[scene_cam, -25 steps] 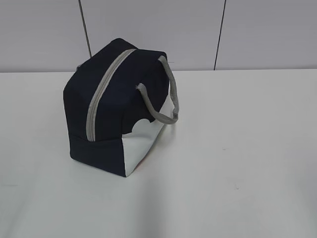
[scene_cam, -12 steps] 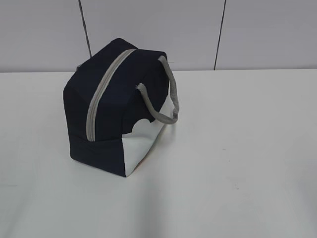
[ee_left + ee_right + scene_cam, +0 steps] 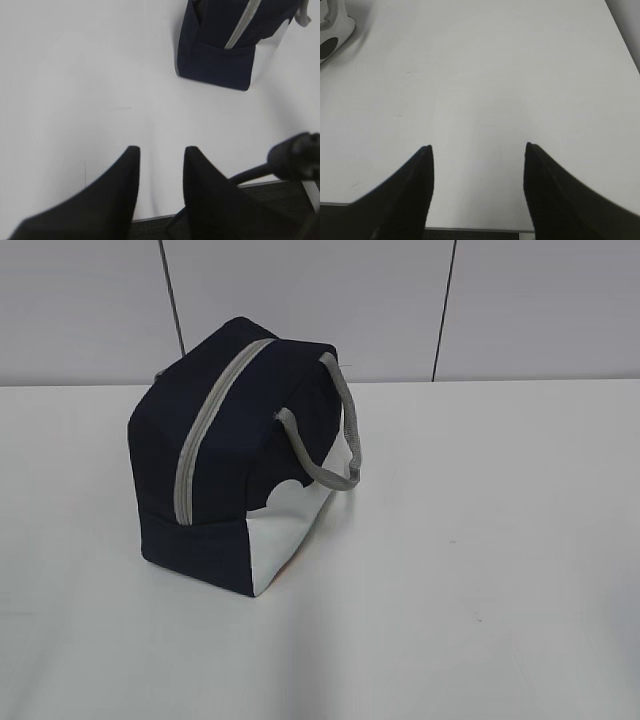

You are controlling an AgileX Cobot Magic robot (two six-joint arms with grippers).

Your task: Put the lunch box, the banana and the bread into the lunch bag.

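The left tool hovers over the near-left part of the white worktop, fingers parted by a narrow gap and holding nothing. Only the left wrist view shows this tool; it also shows a black cable at its right edge and the worktop's front edge.

The lunch bag stands upright left of centre on the worktop, well apart from both tools. The exterior view shows the whole bag: navy body, grey zipper closed along the top, white lower side panel, grey strap handles hanging on the right side. The left wrist view shows only its near end; the right wrist view shows only a white corner.

The right tool hovers over bare worktop on the right, fingers spread wide and holding nothing. Neither tool appears in the exterior view.
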